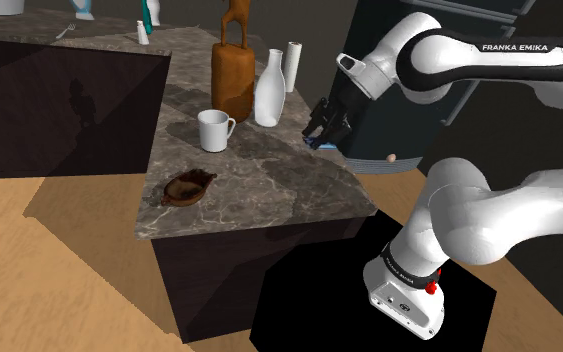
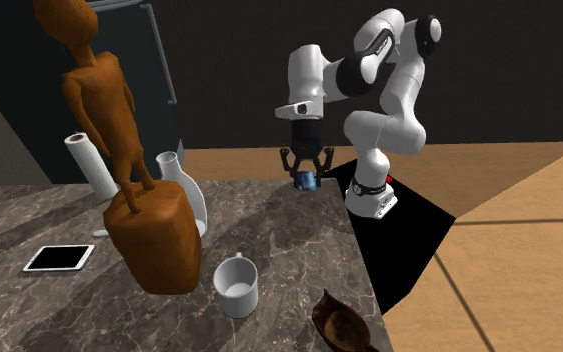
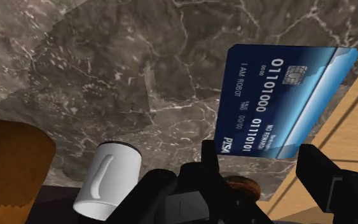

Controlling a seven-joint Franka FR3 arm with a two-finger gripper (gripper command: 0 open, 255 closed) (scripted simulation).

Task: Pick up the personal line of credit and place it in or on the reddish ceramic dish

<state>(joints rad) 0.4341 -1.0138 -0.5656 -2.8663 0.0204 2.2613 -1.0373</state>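
A dark blue credit card [image 3: 279, 102] with white numbers and a chip is clasped between my black fingers, standing out past their tips. My gripper [image 2: 306, 172] is shut on it and hangs above the marble counter's edge nearest the stand, the card [image 2: 306, 181] a small blue patch at the fingertips. In the shoulder view the gripper [image 1: 321, 137] is at the counter's right edge. The reddish-brown leaf-shaped dish [image 1: 189, 187] lies at the counter's front left corner, well apart from the gripper. That dish [image 2: 344, 322] is empty.
A white mug [image 1: 212, 130] stands near the dish. Behind it are a tall brown figure sculpture [image 1: 232, 75], a white vase [image 1: 269, 90] and a paper roll [image 1: 293, 66]. A tablet [image 2: 59, 258] lies flat on the marble counter [image 1: 269, 185].
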